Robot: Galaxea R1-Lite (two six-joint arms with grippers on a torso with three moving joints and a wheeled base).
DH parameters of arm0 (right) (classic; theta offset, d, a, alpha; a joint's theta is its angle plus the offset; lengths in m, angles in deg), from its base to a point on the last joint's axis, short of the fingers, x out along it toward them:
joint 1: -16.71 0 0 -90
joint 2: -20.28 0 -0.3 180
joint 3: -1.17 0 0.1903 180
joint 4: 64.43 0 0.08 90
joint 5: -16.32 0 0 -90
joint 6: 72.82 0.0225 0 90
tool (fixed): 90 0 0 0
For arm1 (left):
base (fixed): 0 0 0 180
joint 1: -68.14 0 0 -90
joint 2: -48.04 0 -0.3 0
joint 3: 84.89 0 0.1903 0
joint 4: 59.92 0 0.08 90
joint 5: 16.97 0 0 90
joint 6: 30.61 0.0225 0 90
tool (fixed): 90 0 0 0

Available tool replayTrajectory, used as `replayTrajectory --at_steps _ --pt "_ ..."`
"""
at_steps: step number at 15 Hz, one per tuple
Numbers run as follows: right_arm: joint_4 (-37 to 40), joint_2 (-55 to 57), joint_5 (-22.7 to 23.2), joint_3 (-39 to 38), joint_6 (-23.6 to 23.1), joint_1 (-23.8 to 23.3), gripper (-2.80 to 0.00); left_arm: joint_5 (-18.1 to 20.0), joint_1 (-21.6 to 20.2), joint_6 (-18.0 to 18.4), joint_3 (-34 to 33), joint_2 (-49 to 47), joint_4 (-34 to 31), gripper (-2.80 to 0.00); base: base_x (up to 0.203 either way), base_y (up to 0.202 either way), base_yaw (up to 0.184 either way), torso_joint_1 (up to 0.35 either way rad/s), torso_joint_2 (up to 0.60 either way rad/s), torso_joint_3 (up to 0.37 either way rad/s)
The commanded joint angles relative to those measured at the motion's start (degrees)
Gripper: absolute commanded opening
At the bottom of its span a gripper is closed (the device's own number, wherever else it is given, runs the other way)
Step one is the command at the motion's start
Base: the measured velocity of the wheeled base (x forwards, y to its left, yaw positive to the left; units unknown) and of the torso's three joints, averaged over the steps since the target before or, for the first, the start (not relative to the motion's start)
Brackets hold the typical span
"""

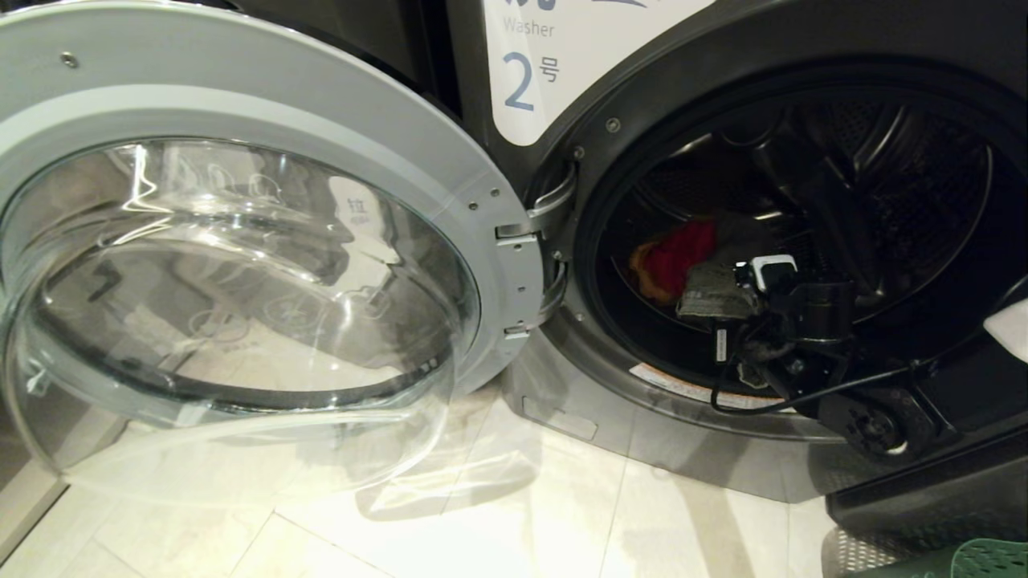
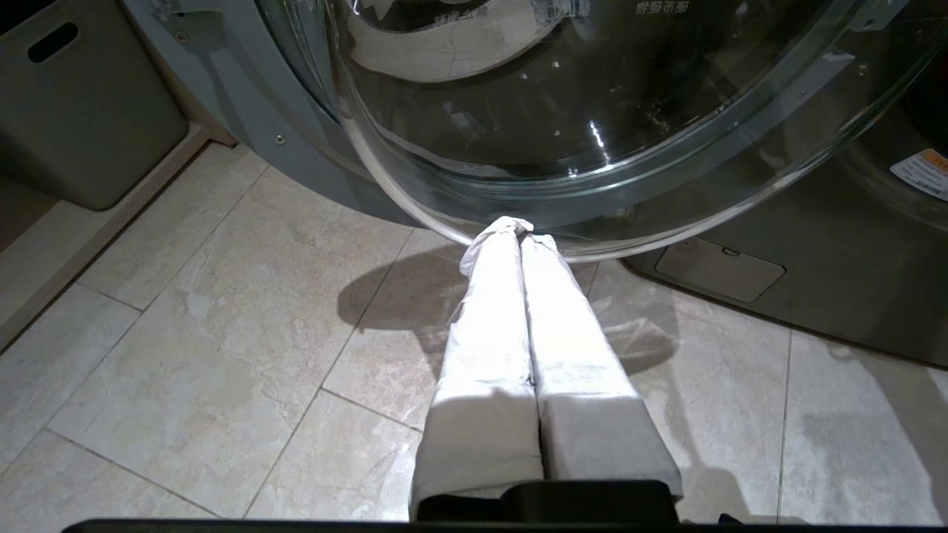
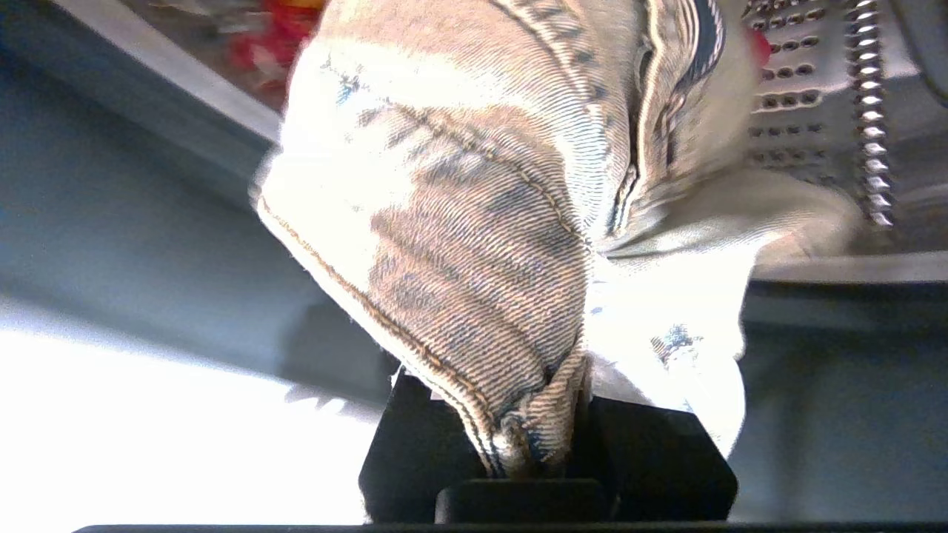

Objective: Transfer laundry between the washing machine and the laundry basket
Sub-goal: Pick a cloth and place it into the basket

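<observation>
The washing machine (image 1: 747, 48) marked 2 stands with its round glass door (image 1: 265, 120) swung open to the left. Down in the drum lies the laundry: a red garment (image 1: 679, 257) with an orange one (image 1: 640, 271) at its left edge. My right gripper (image 1: 727, 301) reaches into the drum and is shut on a grey denim garment (image 3: 474, 222) that drapes over its fingers, just right of the red one. A corner of the green laundry basket (image 1: 992, 558) shows on the floor at lower right. My left gripper (image 2: 518, 231), wrapped in white cloth, is shut and empty under the door's glass bulge.
The open door (image 2: 592, 111) juts over the tiled floor (image 1: 482, 522) left of the drum opening. A solid grey bin (image 2: 81, 111) stands beside the machine in the left wrist view. The perforated drum wall (image 3: 800, 96) is close behind the held cloth.
</observation>
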Motion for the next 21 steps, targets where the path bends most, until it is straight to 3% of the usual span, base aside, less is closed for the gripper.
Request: replayTrajectory --at_steps 1,7,11,16,19,21 --pt "-7.0 -13.0 0.2 -12.7 -0.2 2.9 -2.80 0.0 0.0 0.0 -2.3 -0.1 0.0 -2.80 0.000 0.000 0.000 0.000 0.00 0.000" --pt "-11.2 -43.6 0.9 -33.6 -2.2 6.0 -2.80 0.0 0.0 0.0 -2.3 -0.1 0.0 -2.80 0.000 0.000 0.000 0.000 0.00 0.000" --pt "-5.3 -62.6 1.8 -43.8 -3.4 5.2 -2.80 0.0 0.0 0.0 -2.3 -0.1 0.0 -2.80 0.000 0.000 0.000 0.000 0.00 0.000" --pt "-1.1 -72.7 2.1 -47.9 -2.6 4.1 -2.80 0.0 0.0 -0.1 -2.3 -0.1 0.0 -2.80 0.000 0.000 0.000 0.000 0.00 0.000" --pt "-1.4 -76.5 2.6 -47.3 -14.6 4.6 -2.80 0.0 0.0 0.0 -2.3 -0.1 0.0 -2.80 0.000 0.000 0.000 0.000 0.00 0.000" --pt "-1.9 -77.5 2.6 -47.9 -16.4 4.6 -2.80 0.0 0.0 0.0 -2.3 -0.1 0.0 -2.80 0.000 0.000 0.000 0.000 0.00 0.000"
